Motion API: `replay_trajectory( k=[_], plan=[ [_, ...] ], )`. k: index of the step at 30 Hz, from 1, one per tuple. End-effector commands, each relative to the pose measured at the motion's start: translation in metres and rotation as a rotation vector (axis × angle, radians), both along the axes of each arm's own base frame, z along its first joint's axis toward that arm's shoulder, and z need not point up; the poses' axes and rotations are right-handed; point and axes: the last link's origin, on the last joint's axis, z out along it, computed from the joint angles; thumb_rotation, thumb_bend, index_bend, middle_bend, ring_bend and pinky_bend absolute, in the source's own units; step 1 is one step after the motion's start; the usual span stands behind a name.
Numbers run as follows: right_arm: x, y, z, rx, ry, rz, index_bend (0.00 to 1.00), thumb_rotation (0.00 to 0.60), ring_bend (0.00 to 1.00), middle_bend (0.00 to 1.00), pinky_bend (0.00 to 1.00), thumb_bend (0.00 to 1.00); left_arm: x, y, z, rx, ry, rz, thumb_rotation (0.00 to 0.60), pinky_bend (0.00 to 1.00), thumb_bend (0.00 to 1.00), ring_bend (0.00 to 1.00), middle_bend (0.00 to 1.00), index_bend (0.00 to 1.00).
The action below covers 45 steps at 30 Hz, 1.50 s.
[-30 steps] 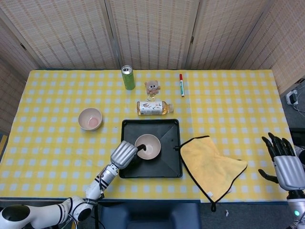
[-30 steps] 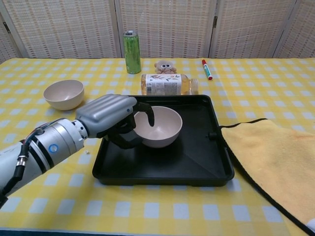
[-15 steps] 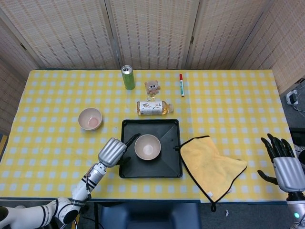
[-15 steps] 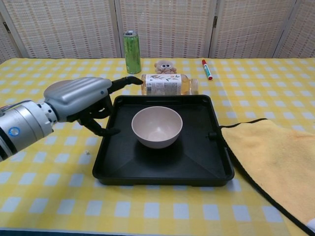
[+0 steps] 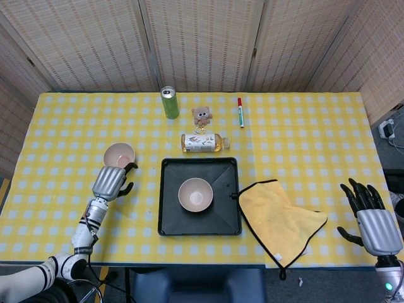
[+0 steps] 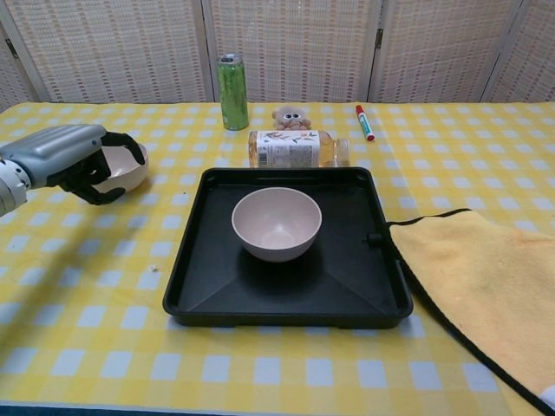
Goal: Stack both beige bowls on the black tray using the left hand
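Landmark: black tray (image 5: 169,224). Right hand (image 5: 371,222) lies well right of the tray, fingers spread, holding nothing. One beige bowl (image 6: 276,223) sits upright inside the tray. Left hand (image 6: 65,154) is left of the tray, fingers curled at the second beige bowl (image 5: 119,153); actual grip cannot be determined.

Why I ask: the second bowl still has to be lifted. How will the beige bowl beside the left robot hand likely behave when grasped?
The beige bowl looks rigid and thin-walled, so it is probably light. Its smooth, rounded side may slip in the left robot hand, and it could tip if gripped by one rim edge. It appears to match the bowl on the black tray, so it should nest.
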Motion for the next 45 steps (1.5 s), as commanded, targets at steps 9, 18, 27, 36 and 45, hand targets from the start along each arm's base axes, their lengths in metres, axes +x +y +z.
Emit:
replay_trajectory(
  k=[9,18,27,36,45],
  plan=[
    [-0.002,-0.003,-0.002,0.014,0.004,-0.009,0.00,0.600,0.00,0.00,0.00,0.21,-0.028,0.017,0.003,0.037,0.027,0.083,0.600,1.00,0.45,1.00,1.00,0.41],
    [-0.003,-0.006,-0.003,0.013,0.012,-0.020,0.00,0.600,0.00,0.00,0.00,0.21,-0.036,0.025,0.001,0.049,0.027,0.099,0.600,1.00,0.46,1.00,1.00,0.47],
    [-0.006,-0.009,-0.005,0.021,0.021,-0.041,0.00,0.600,0.00,0.00,0.00,0.21,-0.039,0.032,-0.007,0.045,0.039,0.084,0.600,1.00,0.48,1.00,1.00,0.59],
    [-0.007,-0.011,-0.007,0.033,0.030,-0.051,0.00,0.600,0.00,0.00,0.00,0.21,-0.032,0.029,-0.010,0.055,0.013,0.028,0.600,1.00,0.52,1.00,1.00,0.65],
    [-0.004,-0.007,-0.006,0.034,0.024,-0.034,0.00,0.600,0.00,0.00,0.00,0.21,-0.003,0.002,-0.002,0.074,-0.022,-0.118,0.600,1.00,0.52,1.00,1.00,0.65]
  ],
)
